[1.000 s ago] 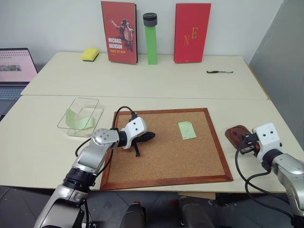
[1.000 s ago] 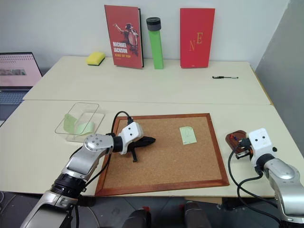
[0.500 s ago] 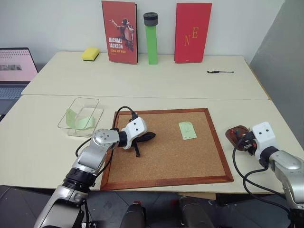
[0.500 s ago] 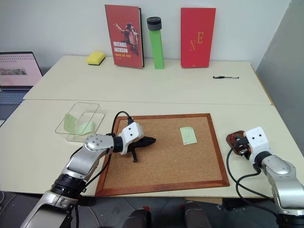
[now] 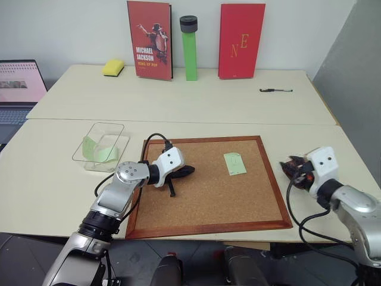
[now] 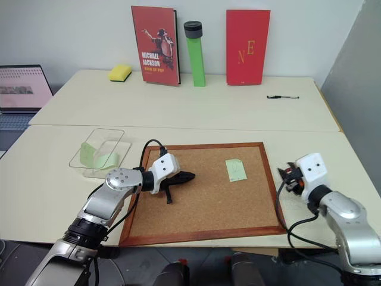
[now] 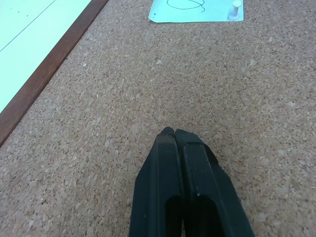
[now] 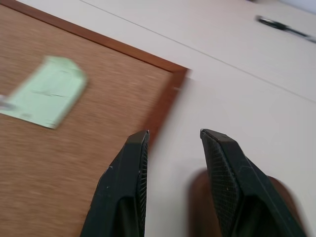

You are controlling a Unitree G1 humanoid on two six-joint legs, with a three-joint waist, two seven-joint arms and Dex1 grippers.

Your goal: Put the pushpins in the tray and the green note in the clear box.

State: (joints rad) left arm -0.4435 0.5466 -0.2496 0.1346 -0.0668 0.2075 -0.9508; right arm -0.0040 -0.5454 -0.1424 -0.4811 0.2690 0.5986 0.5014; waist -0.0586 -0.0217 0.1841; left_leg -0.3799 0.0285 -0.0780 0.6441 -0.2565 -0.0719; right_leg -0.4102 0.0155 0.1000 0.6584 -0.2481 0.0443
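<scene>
Nearest the robot, the left claw [image 5: 186,171] hangs over the near-left part of the cork board [image 5: 202,202] with its two black fingers pressed together and nothing between them, its tip pointing across the cork toward the green note. On the robot's right, the right claw [image 8: 173,143] stands over the table [image 5: 53,185] just beside the board's right frame, its fingers parted to a moderate gap and empty; the dark reddish-brown tray [image 5: 293,165] sits directly beneath and behind it, mostly covered by the wrist, so what lies in it cannot be told. Further in, the green note [image 5: 234,163] lies flat on the far-right part of the cork, and the left wrist view shows a small pale-headed pushpin [image 7: 235,9] standing upright at one end of it, pinning it down. To the left, off the board, the clear box [image 5: 101,145] rests on the table with pale green paper already inside. Judging from this, a pin delivery at the tray looks finished and the step in hand is the reach for the remaining pin. The next move calls for bringing the parted right claw over the frame to the note, closing on the pin's tiny head and pulling it straight up; only then can the note be lifted and carried to the box.
</scene>
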